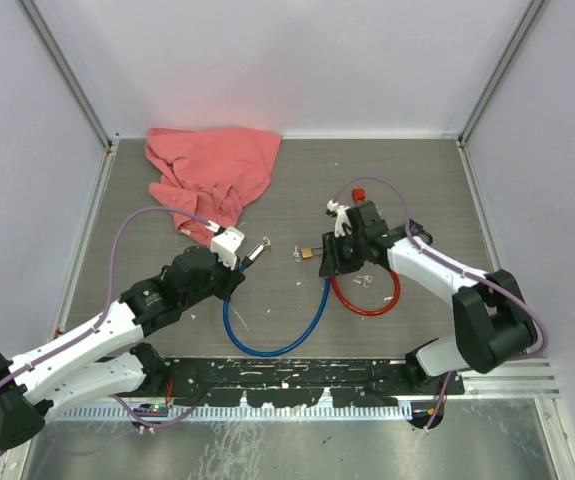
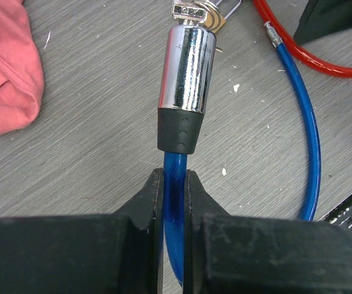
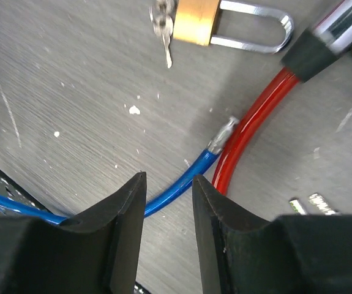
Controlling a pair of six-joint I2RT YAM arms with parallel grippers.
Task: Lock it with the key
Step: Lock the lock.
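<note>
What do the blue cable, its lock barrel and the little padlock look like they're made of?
Blue cable: glossy translucent plastic sheath, core unseen. Lock barrel: likely chromed metal by its mirror-bright reflections, with a matte black rubbery-looking collar. Padlock: brass-coloured body, shiny steel-looking shackle.

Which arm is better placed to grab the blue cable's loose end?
Right: the right tool hangs open over the blue cable near its tip; the left tool grips it behind the lock head.

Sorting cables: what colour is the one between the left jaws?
Blue cable, clearest in the left wrist view.
</note>
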